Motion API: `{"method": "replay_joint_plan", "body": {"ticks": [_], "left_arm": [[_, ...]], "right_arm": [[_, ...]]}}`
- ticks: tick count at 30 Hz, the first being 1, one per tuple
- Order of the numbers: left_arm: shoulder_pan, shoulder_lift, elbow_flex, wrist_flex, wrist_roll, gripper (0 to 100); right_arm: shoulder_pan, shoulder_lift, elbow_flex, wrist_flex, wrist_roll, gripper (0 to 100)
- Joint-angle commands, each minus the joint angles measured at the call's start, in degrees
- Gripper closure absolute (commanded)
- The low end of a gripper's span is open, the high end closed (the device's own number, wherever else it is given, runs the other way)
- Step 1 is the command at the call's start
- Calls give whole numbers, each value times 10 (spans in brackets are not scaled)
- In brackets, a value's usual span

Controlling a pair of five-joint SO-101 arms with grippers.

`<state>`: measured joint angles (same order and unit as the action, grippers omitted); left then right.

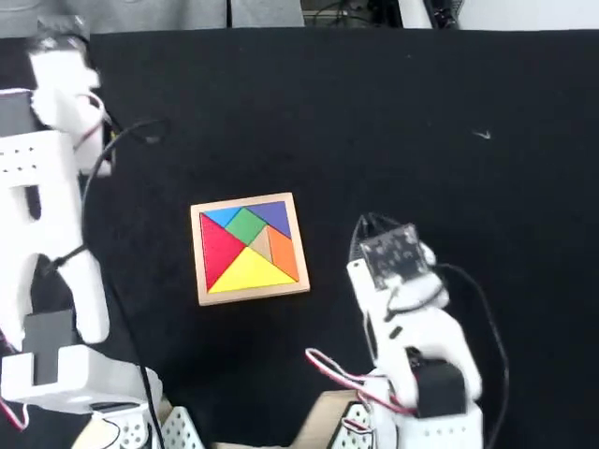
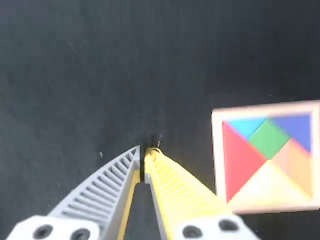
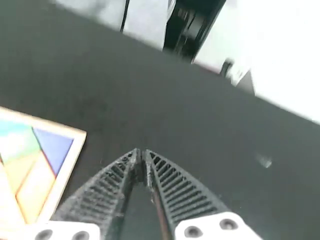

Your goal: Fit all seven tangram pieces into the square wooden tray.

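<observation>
The square wooden tray (image 1: pixel 198 260) lies flat in the middle of the black table. It holds the red (image 1: pixel 220 251), yellow (image 1: pixel 251 271), blue (image 1: pixel 273 217), green (image 1: pixel 246 225), light blue (image 1: pixel 221 217), orange (image 1: pixel 284 251) and tan (image 1: pixel 261 243) pieces, packed flush. My left gripper (image 2: pixel 144 155) is shut and empty over bare cloth, with the tray (image 2: pixel 217 150) off to one side of it. My right gripper (image 3: pixel 141 156) is also shut with nothing in it, a little apart from the tray's corner (image 3: pixel 70 160). The right arm (image 1: pixel 412 318) stands right of the tray, the left arm (image 1: pixel 47 187) far left.
Black cloth (image 1: pixel 421 122) covers the table around the tray. Cables run from the left arm (image 1: pixel 131 131) and loop by the right arm's base (image 1: pixel 328 369). A small pale speck (image 1: pixel 482 136) lies at the far right. Clutter shows beyond the table's back edge (image 3: pixel 200 30).
</observation>
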<state>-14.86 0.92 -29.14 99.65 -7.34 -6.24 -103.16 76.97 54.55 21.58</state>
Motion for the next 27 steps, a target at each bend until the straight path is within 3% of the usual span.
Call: {"method": "replay_joint_plan", "body": {"ticks": [1,6,11,17,23,27], "left_arm": [[7,-84,-83,12,41,970],[23,-294,5,11,43,970],[79,-541,203,-16,40,970],[54,-806,558,-163,39,970],[34,-1062,912,-331,-46,970],[13,-1032,1015,-404,-4,970]], "right_arm": [[11,-46,-116,63,4,988],[11,-46,-202,145,4,988],[11,-45,-219,168,4,988],[11,-45,-235,183,5,987],[11,-51,-247,219,6,987],[11,-51,-223,196,6,987]]}}
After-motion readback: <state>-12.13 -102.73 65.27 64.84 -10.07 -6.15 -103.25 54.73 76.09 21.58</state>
